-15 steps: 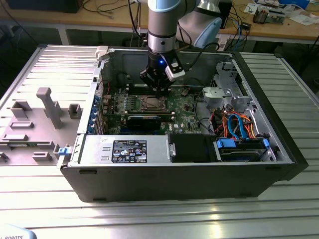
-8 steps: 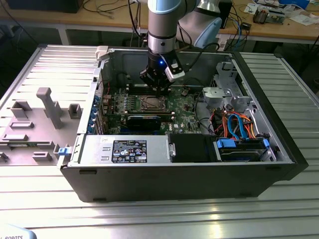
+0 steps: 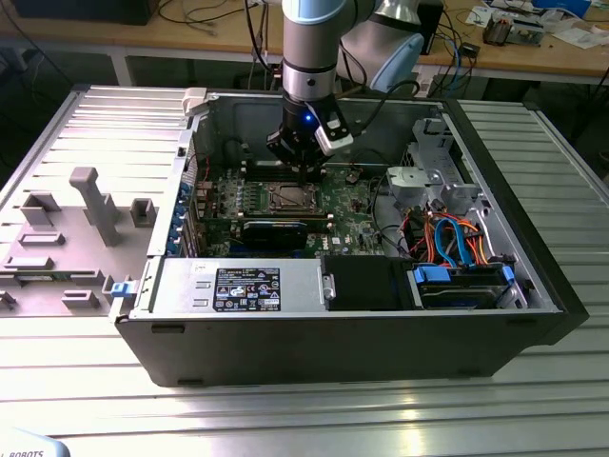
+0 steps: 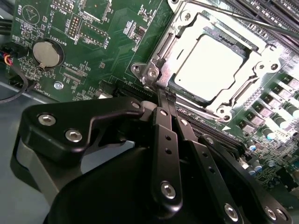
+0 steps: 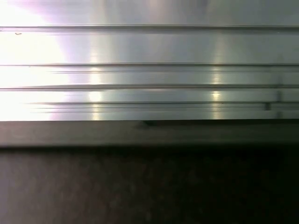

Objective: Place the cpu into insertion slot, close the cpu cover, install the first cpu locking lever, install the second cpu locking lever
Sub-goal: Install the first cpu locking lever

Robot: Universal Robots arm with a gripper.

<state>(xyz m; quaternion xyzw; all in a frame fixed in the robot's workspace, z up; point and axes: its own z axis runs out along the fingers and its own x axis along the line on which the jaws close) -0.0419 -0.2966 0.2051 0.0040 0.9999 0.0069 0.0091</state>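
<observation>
Closed, with its fingers pressed together, the claw (image 4: 164, 95) touches a corner of the cpu cover (image 4: 187, 32), which lies shut over the cpu (image 4: 217, 65) in the insertion slot (image 3: 289, 198), inside the open computer case (image 3: 504, 238) on the tabletop (image 3: 314, 419).

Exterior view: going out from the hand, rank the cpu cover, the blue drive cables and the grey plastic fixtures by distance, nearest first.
1. cpu cover, right below the hand, on the board.
2. blue drive cables, toward the exterior view's right, inside the case.
3. grey plastic fixtures, at the exterior view's left, outside the case.
</observation>
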